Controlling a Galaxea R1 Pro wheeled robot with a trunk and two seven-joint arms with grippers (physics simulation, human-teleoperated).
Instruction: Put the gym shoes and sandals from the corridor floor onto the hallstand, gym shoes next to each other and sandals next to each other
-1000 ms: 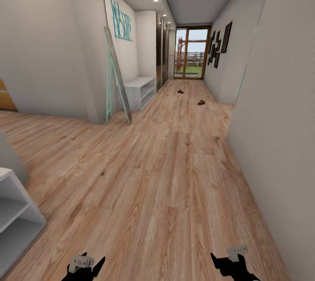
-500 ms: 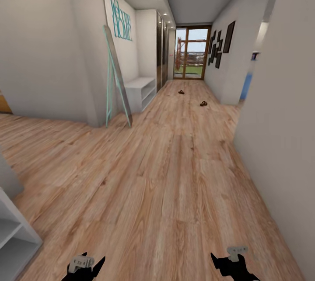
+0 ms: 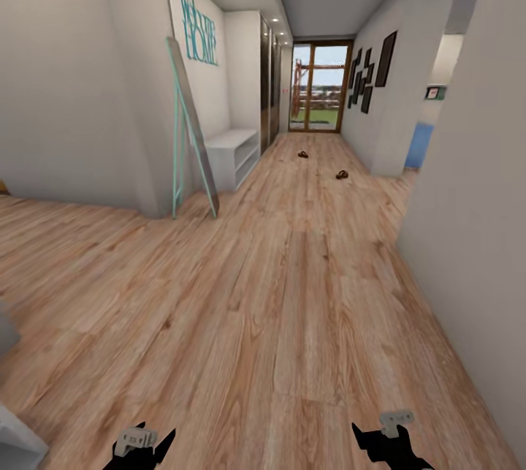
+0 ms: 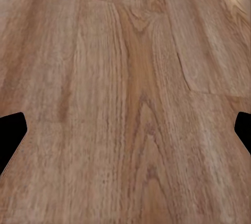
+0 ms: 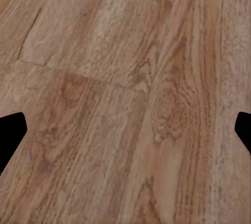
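Two small brown sandals lie far down the corridor floor (image 3: 292,294): one sandal (image 3: 302,154) sits nearer the glass door, the other sandal (image 3: 341,175) closer and to its right. The gym shoes are out of view. A light-grey corner of the hallstand (image 3: 16,439) shows at the lower left edge. My left gripper (image 3: 143,448) and right gripper (image 3: 389,442) hang low over bare wood planks, far from the sandals. In the wrist views the left gripper (image 4: 125,135) and the right gripper (image 5: 125,135) are open, with nothing between their fingers.
A low white bench (image 3: 232,150) with open shelves stands against the left wall, and a teal-framed mirror (image 3: 191,135) leans beside it. A wall (image 3: 475,185) runs close on my right, with a side opening (image 3: 427,135) past it. A glass door (image 3: 318,96) ends the corridor.
The whole view has moved forward along the corridor. The hallstand has slid almost out at the lower left and the right side opening has come into sight. Both grippers keep their pose.
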